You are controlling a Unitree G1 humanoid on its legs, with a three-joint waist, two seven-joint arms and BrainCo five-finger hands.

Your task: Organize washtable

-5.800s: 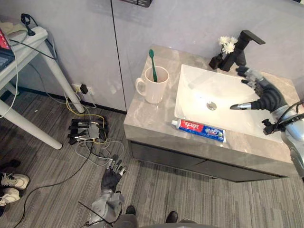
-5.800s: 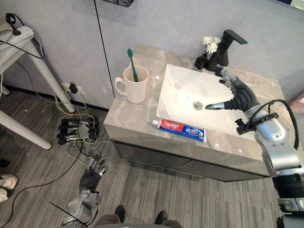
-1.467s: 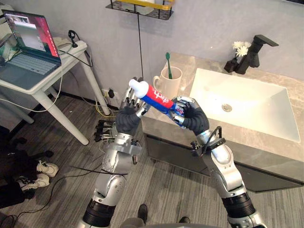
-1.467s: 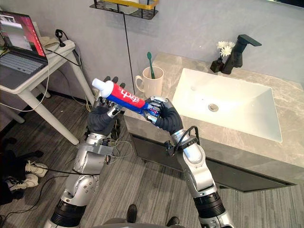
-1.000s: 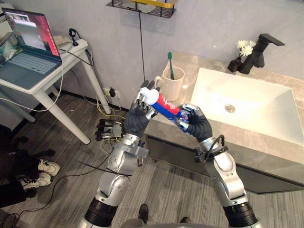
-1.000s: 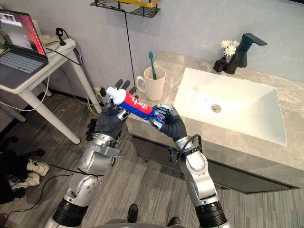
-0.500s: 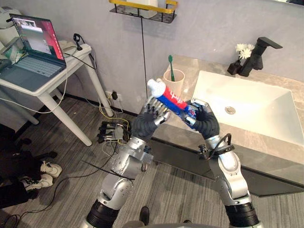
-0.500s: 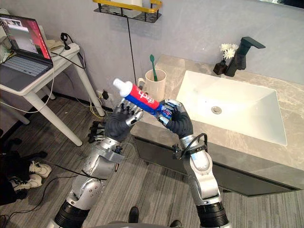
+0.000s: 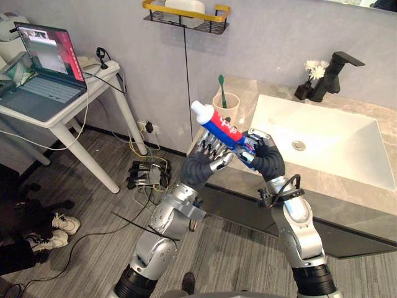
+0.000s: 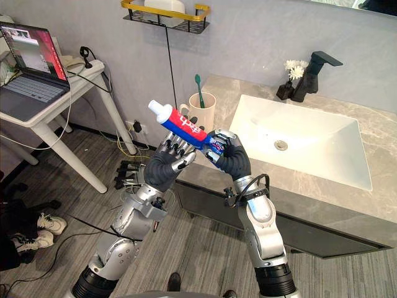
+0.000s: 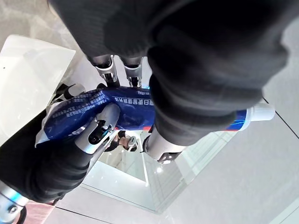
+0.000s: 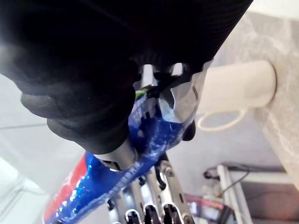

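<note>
The toothpaste [image 9: 218,127] was held in the air before the left end of the counter [image 9: 347,194], tilted, with its white cap highest and toward the robot's left. Its crimped blue end was clamped in the curled fingers of the right hand [image 9: 265,161]. The left hand [image 9: 205,160] was raised beneath the tube's middle, its fingers straight and spread, their tips at the tube; whether they pressed it could not be told for certain. Behind, 1 mug [image 9: 228,107] with 1 green toothbrush [image 9: 221,87] stood on the counter, left of the sink [image 9: 322,139].
</note>
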